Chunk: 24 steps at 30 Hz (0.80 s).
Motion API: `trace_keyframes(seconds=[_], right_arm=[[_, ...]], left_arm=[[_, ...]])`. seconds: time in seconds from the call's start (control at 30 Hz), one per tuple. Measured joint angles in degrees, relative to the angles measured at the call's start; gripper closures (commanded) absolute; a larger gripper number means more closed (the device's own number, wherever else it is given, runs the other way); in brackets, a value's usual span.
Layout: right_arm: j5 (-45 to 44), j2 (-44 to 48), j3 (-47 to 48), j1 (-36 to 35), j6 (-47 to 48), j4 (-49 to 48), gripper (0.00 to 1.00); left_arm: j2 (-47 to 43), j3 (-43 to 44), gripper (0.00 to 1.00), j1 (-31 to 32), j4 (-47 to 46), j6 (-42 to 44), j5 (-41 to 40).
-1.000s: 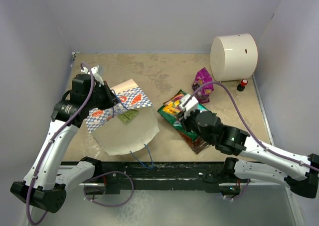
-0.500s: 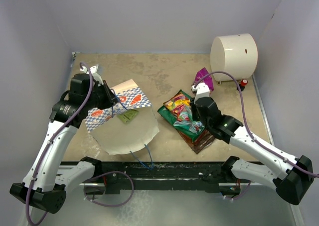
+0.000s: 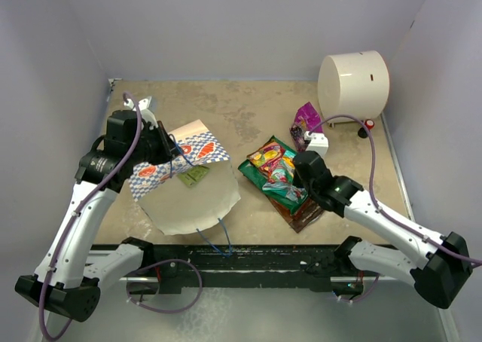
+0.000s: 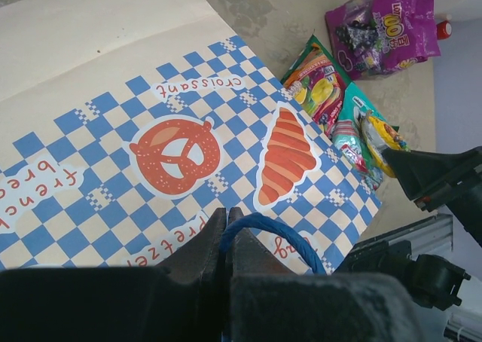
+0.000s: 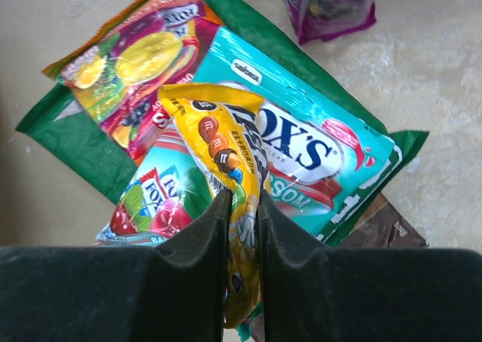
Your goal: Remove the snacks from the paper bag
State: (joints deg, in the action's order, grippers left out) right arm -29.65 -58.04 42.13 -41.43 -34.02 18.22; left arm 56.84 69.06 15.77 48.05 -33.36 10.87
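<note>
The right fingers have squeezed tighter and now pinch a yellow candy packet over the snack pile beneath them, outside the paper bag. The left fingers, fully closed, hold its blue handle. A green packet seemingly waits at the mouth.

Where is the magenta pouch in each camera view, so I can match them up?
Top external: magenta pouch right of centre, just left of the cream cylinder's base.
Left wrist: pouch in the top right corner.
Right wrist: pouch at the top edge, right of centre, cropped.
Shared landmark: the stack of green-edged snack packets beside it.
</note>
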Motion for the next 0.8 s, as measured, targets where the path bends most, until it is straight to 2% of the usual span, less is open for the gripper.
trace_keyframes(seconds=[0.23, 0.4, 0.5, 0.67, 0.8], right_arm=[[-0.70, -2.34, 0.26, 0.09, -7.13, 2.93, 0.64], [1.44, -2.67, -0.09, 0.15, -8.41, 1.84, 0.55], [2.43, -2.64, -0.28, 0.20, -8.24, 1.03, 0.45], [3.19, -1.79, 0.15, 0.20, -4.07, 1.18, 0.26], [4.48, 0.59, 2.10, 0.20, 3.89, 0.50, 0.20]], left_arm=[[0.00, 0.00, 1.00, 0.00, 0.02, 0.04, 0.63], [0.00, 0.00, 1.00, 0.00, 0.02, 0.04, 0.87], [0.00, 0.00, 1.00, 0.00, 0.02, 0.04, 0.90], [0.00, 0.00, 1.00, 0.00, 0.02, 0.04, 0.92], [-0.02, 0.00, 1.00, 0.00, 0.04, 0.04, 1.03]])
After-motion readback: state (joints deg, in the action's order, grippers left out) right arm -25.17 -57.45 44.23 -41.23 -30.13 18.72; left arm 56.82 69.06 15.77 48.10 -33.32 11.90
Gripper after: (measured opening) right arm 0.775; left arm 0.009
